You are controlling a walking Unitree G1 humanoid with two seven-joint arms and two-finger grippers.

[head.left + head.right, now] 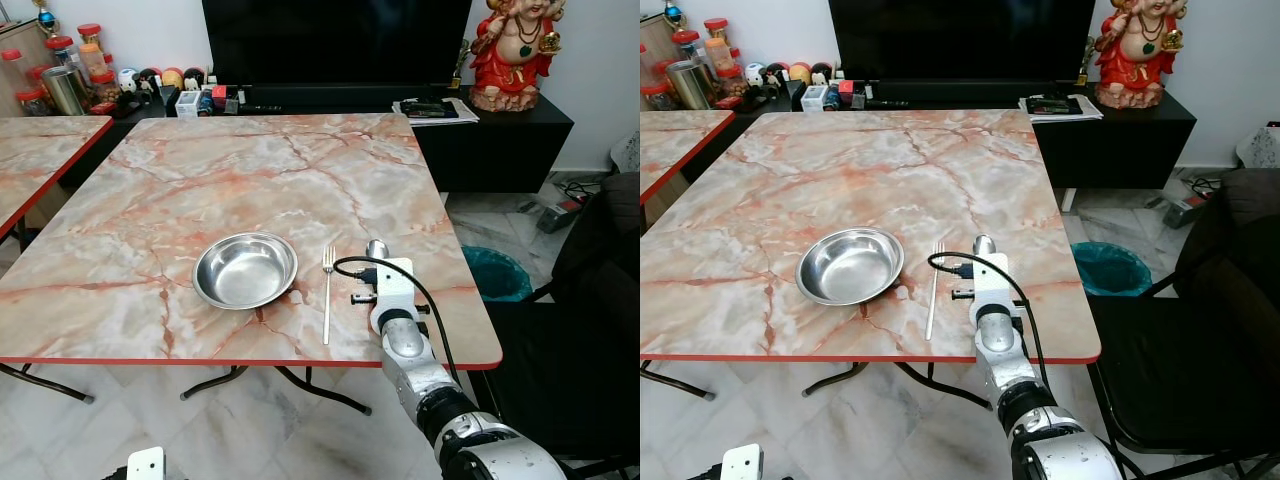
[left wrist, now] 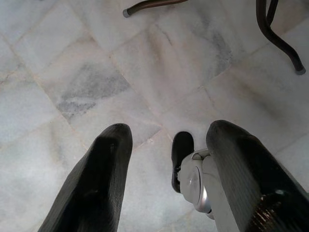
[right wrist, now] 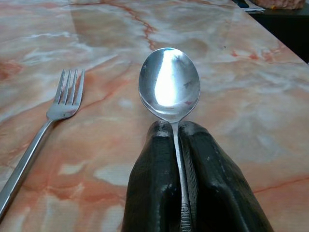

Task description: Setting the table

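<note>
Right wrist view: right gripper [image 3: 179,133] pinches spoon [image 3: 169,84] by its handle, bowl forward (low over table [image 1: 200,180]), for laying beside fork [image 1: 327,295] and dish [image 1: 245,270]; left gripper [image 2: 166,159] idle, fingers apart.

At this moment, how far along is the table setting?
Done: the steel bowl sits on the marble table, with the fork lying to its right. In hand: the right tool is shut on a spoon, low over the table beside the fork. Left: laying the spoon down. The left tool hangs open above the floor.
</note>
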